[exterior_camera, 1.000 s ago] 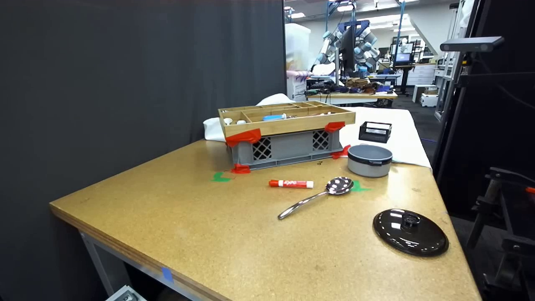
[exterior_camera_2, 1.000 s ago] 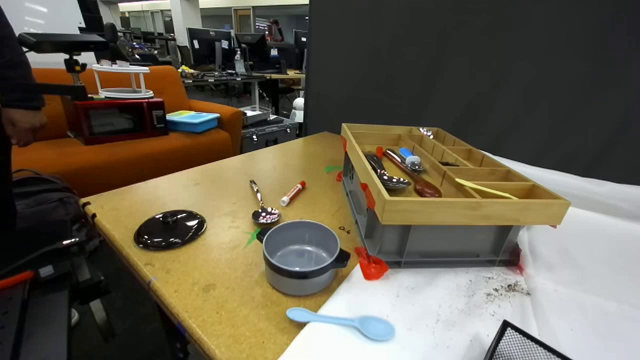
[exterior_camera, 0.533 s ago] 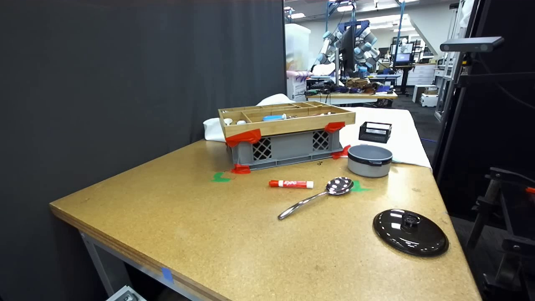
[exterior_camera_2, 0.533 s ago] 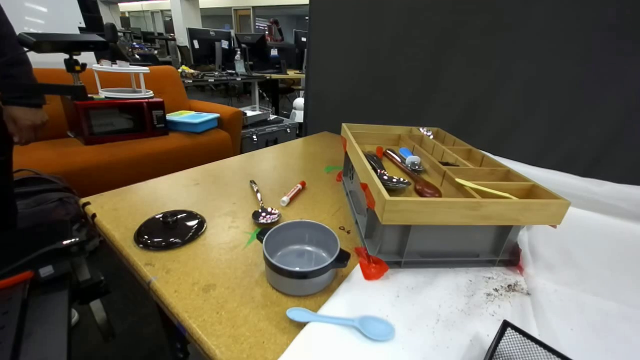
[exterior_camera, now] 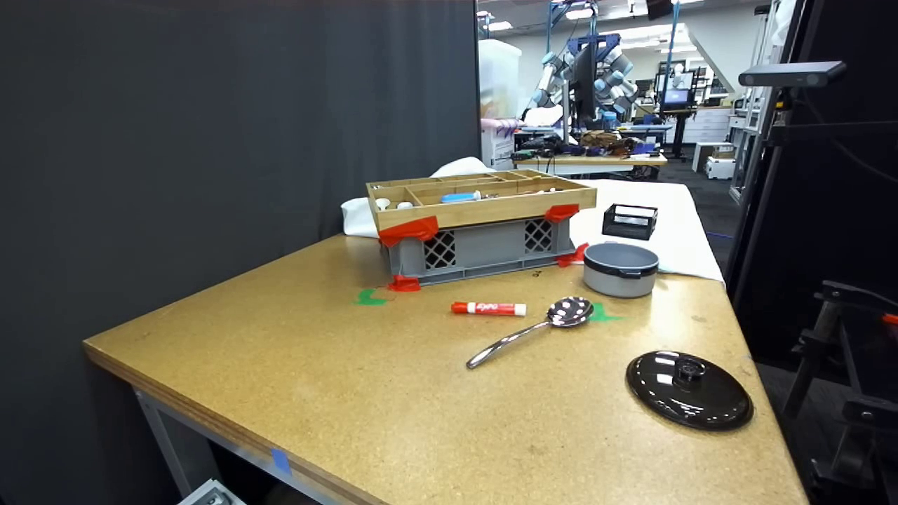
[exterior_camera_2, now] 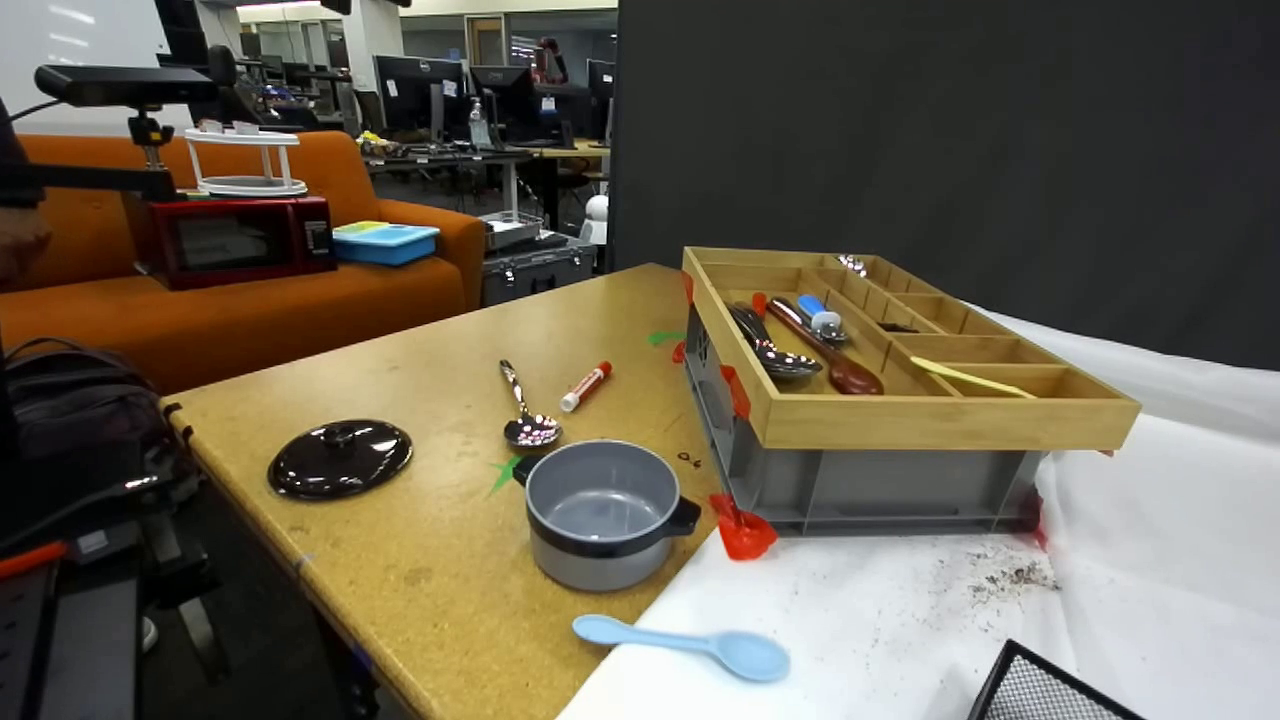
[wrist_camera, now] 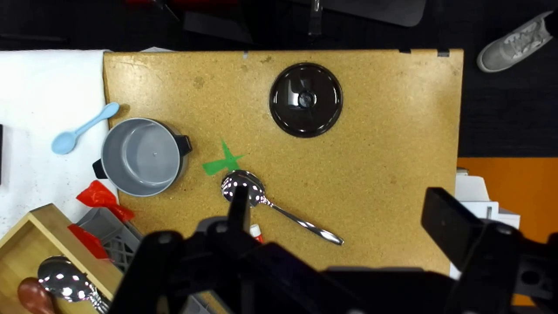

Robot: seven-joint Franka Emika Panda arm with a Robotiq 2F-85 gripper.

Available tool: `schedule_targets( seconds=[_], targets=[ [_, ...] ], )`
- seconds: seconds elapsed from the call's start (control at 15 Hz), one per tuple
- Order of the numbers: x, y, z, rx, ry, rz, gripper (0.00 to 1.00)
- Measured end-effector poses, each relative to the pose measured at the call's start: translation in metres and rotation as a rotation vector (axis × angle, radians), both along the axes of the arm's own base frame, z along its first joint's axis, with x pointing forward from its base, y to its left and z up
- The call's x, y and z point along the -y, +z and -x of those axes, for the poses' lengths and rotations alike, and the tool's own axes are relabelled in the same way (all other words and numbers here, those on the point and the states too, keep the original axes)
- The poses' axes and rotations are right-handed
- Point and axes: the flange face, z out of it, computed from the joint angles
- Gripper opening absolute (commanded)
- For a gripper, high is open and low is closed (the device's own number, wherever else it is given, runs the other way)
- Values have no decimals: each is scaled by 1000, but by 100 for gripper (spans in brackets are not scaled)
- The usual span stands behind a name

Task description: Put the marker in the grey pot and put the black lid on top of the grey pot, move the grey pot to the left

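The red marker with a white end lies on the table in both exterior views (exterior_camera: 489, 308) (exterior_camera_2: 586, 387); in the wrist view only its white end (wrist_camera: 256, 232) shows past a finger. The grey pot (exterior_camera: 620, 279) stands uncovered, its inside bare in an exterior view (exterior_camera_2: 598, 562) and the wrist view (wrist_camera: 148, 159). The black lid (exterior_camera: 689, 393) lies flat, knob up, apart from the pot; it also shows in the wrist view (wrist_camera: 306, 104). My gripper (wrist_camera: 340, 200) is open and empty, high above the table. Its dark tips (exterior_camera_2: 369, 4) just show at an exterior view's top edge.
A shiny metal spoon (exterior_camera: 570, 312) lies beside the marker. The grey crate (exterior_camera: 484, 250) with a wooden utensil tray (exterior_camera: 484, 212) on top stands near marker and pot. A light blue spoon (exterior_camera_2: 752, 656) lies by the pot. A black mesh box (exterior_camera: 629, 223) is farther back.
Dark gripper parts have come into view at the top edge of both exterior views. The person at the edge of an exterior view has shifted left. The table objects have not moved.
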Motion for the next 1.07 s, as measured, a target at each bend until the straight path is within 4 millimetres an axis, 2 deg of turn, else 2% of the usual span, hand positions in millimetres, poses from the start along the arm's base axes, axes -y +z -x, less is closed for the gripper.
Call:
schedule_targets(
  seconds=[0.27,0.6,0.8,1.07],
  targets=[
    [20,-35,13,6,106,-16,100],
    [63,-85,31,18,278,-62,100],
    [65,-104,31,12,415,-72,100],
    [69,-119,19,23,545,-57,100]
  ],
)
